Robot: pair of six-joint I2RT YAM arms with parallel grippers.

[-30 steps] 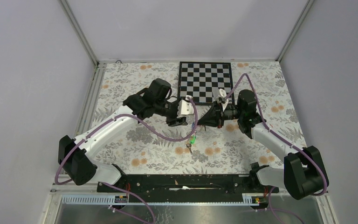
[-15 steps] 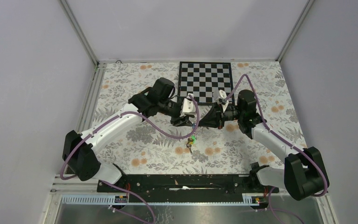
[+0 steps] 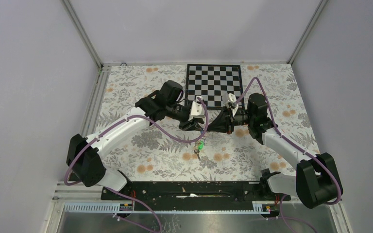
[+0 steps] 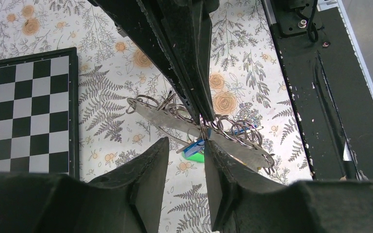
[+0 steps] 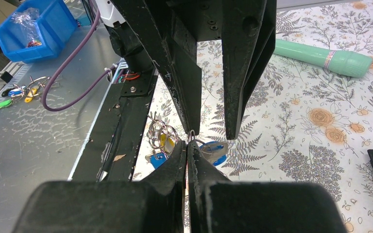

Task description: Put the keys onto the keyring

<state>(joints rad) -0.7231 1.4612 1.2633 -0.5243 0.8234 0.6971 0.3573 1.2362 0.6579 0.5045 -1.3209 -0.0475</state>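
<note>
keys [image 5: 213,148] | tiny; blue, yellow, green plastic heads | keyring [image 5: 192,132] thin, silvery

chessboard [image 3: 213,85] on floral cloth [image 3: 126,90], blue bin [image 5: 53,30]

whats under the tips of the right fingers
Just below them is a bunch of keys with blue and green heads and thin wire rings, above the floral tablecloth. The left fingers cover part of the bunch.
</note>
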